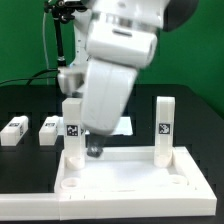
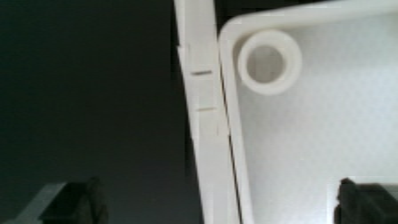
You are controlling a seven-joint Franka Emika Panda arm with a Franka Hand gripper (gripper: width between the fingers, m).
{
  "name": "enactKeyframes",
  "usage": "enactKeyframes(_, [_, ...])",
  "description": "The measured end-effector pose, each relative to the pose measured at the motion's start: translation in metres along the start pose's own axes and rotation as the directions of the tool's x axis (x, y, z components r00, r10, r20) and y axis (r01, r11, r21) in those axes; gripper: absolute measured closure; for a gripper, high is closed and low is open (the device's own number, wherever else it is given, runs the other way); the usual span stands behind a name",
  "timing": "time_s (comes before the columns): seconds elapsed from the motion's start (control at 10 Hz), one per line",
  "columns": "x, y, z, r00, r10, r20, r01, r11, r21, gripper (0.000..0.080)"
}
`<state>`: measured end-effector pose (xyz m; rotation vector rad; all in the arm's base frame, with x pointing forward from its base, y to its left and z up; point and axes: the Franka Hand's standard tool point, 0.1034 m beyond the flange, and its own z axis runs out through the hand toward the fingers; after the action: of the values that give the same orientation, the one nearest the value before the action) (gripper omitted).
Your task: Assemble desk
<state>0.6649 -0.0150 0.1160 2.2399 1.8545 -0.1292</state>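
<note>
The white desk panel (image 1: 135,178) lies flat at the front of the black table, rim up. Two white tagged legs stand upright at its far corners, one on the exterior view's left (image 1: 72,124) and one on the right (image 1: 163,128). Two more legs (image 1: 14,130) (image 1: 48,128) lie on the table to the left. My gripper (image 1: 93,150) is low over the panel's near rim. In the wrist view it (image 2: 217,205) is open and empty, and its dark fingertips (image 2: 71,202) straddle the rim (image 2: 208,110). An empty round socket (image 2: 270,62) lies just inside the rim.
The marker board (image 1: 126,123) lies behind the panel, mostly hidden by the arm. A dark stand with cables (image 1: 62,50) rises at the back left against the green wall. The two loose legs lie near the table's left edge.
</note>
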Motion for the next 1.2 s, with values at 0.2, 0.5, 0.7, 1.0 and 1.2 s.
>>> enactKeyframes(0.2, [-0.014,0.001,0.006,0.992,0.128,0.009,-0.128,0.992,0.003,0.0151])
enactKeyframes(0.5, [-0.011,0.000,0.007,0.957,0.289,0.009,-0.289,0.957,0.004,0.0151])
enactKeyframes(0.7, [-0.015,0.000,0.004,0.896,0.444,-0.003,-0.444,0.896,0.018,0.0151])
enactKeyframes(1.0, [-0.070,-0.005,-0.020,0.785,0.619,-0.018,-0.616,0.784,0.078,0.0151])
enactKeyframes(1.2, [-0.111,-0.025,-0.021,0.688,0.725,0.001,-0.720,0.683,0.124,0.0151])
